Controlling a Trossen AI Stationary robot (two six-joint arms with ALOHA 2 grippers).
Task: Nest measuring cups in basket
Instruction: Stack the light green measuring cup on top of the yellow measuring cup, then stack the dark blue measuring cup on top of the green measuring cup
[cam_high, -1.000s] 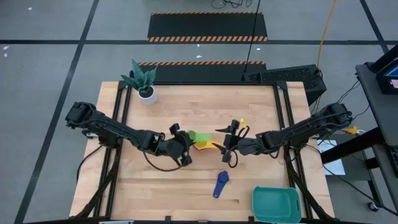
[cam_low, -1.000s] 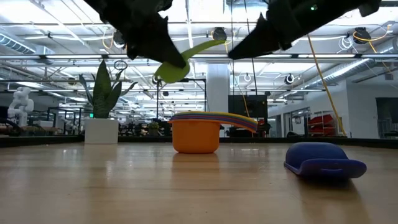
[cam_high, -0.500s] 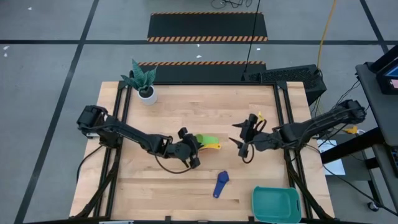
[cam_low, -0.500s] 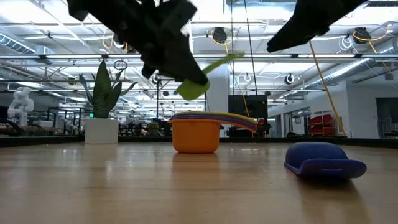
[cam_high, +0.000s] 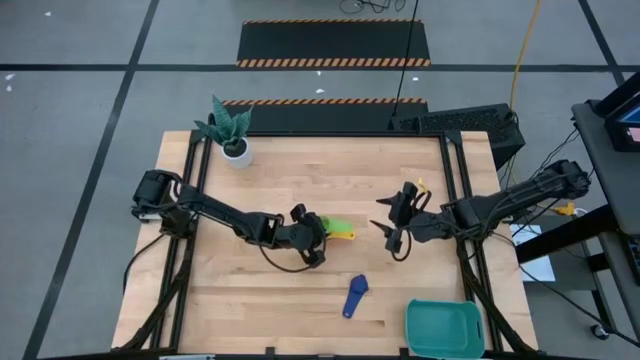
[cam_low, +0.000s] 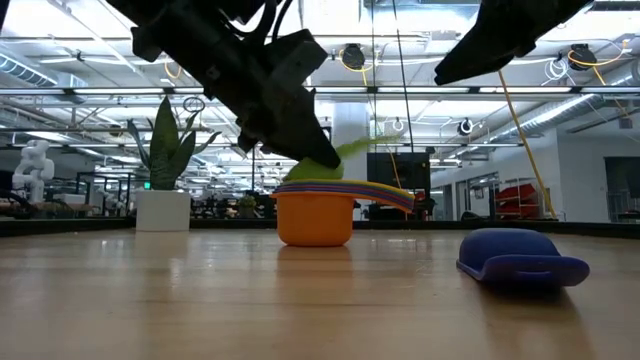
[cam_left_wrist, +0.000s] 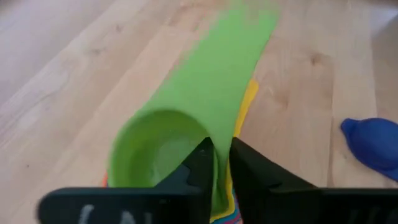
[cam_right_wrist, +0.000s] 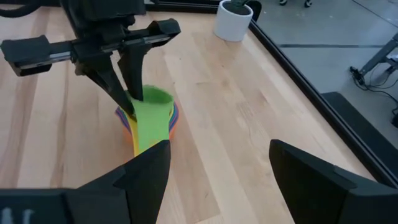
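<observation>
Measuring cups are what matters here, and the green cup (cam_left_wrist: 163, 151) is nearest the work: it sits between the left gripper's (cam_left_wrist: 216, 157) two dark fingers, which pinch its wall where the handle begins, the bowl to one side of the fingertips and the long handle running away past them. Directly beneath the fingers lies the nested stack (cam_low: 318, 214), orange at the bottom with coloured rims layered on it, and the green cup appears to be resting on or just over its top. These cups look like thin, light, stiff plastic, smooth enough to slip, so the rim or the root of the handle is probably the safest hold; a hard squeeze is not needed. The left arm reaches in low across the table (cam_high: 300, 310), wrist tipped downward. Farther from those fingers, off to one side, the dark blue cup (cam_high: 355, 295) lies alone, mouth down. Beyond the stack, the right gripper (cam_high: 399, 222) hangs above the wood with fingers spread and nothing between them, pointing at the stack. Farthest off, the basket (cam_high: 445, 328) stands at the table's corner; no cup is visible in it.
</observation>
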